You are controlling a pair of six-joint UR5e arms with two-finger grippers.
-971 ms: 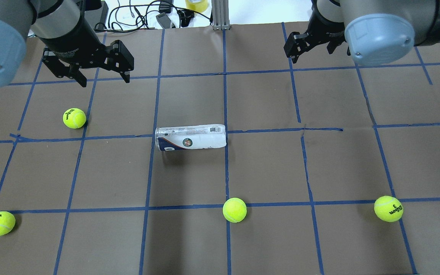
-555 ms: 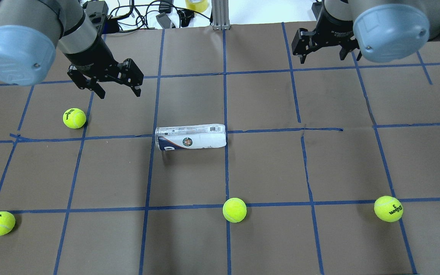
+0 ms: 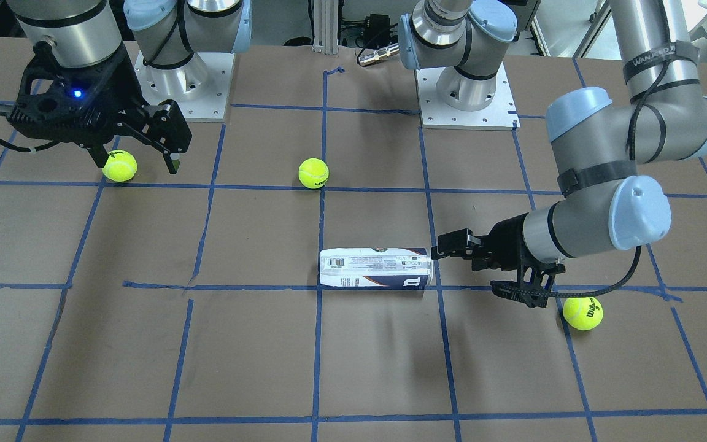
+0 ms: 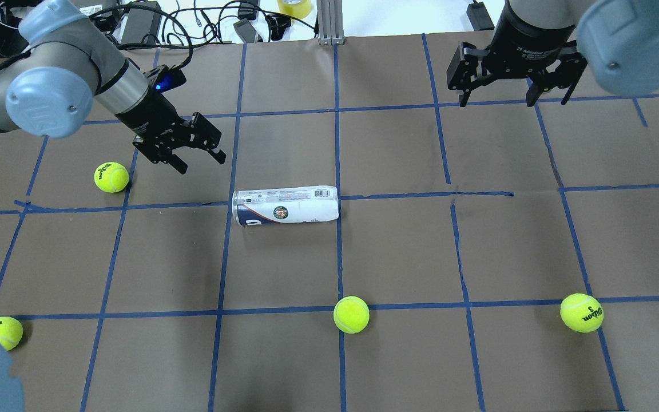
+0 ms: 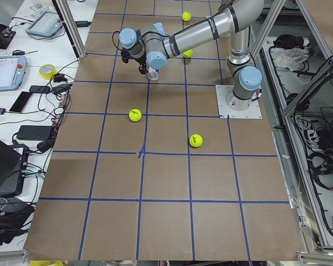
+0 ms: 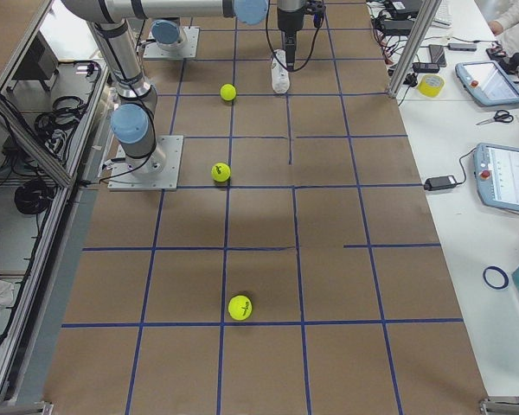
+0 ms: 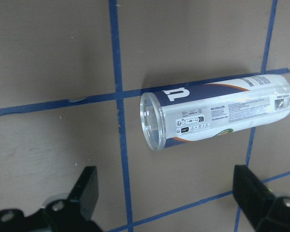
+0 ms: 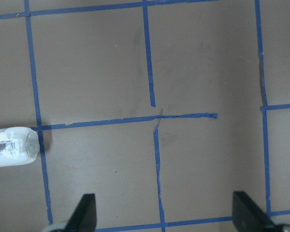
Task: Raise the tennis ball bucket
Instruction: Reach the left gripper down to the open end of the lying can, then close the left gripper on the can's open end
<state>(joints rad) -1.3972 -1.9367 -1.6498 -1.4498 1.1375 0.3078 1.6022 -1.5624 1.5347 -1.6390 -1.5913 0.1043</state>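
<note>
The tennis ball bucket (image 4: pixel 285 205) is a clear tube with a white and navy label. It lies on its side at the table's middle and also shows in the front view (image 3: pixel 375 267) and the left wrist view (image 7: pixel 217 113). My left gripper (image 4: pixel 202 163) is open and empty. It hangs just off the tube's left end and does not touch it (image 3: pixel 465 269). My right gripper (image 4: pixel 512 100) is open and empty over the far right of the table, well away from the tube (image 3: pixel 135 162). The tube's other end shows in the right wrist view (image 8: pixel 12 146).
Several yellow-green tennis balls lie around: one beside the left arm (image 4: pixel 111 177), one at front centre (image 4: pixel 351 314), one at front right (image 4: pixel 582 312), one at front left (image 4: pixel 0 333). Cables and devices (image 4: pixel 209 23) sit beyond the far edge. Blue tape grids the brown table.
My left arm has swung down and to the right, which brings its open gripper close to the tube's left end. My right gripper has shifted a little to the right. The tube has not moved.
</note>
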